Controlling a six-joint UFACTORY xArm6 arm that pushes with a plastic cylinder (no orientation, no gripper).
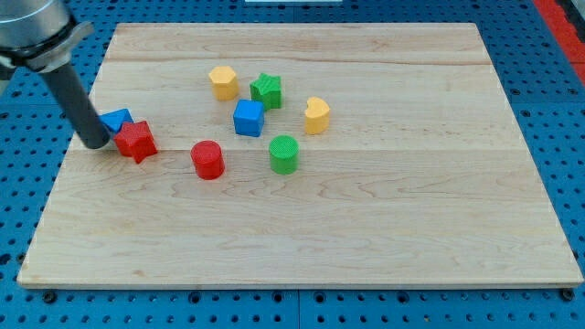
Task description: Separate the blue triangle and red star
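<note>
The blue triangle (116,120) lies near the board's left edge, partly hidden by my rod. The red star (136,140) sits just right of and below it, touching it. My tip (96,144) rests on the board at the left side of both blocks, against the blue triangle's lower left and just left of the red star.
A red cylinder (207,159), green cylinder (284,153), blue cube (248,118), green star (267,90), yellow hexagon (223,81) and yellow heart (316,114) lie mid-board. The wooden board (366,238) has its left edge close to my tip.
</note>
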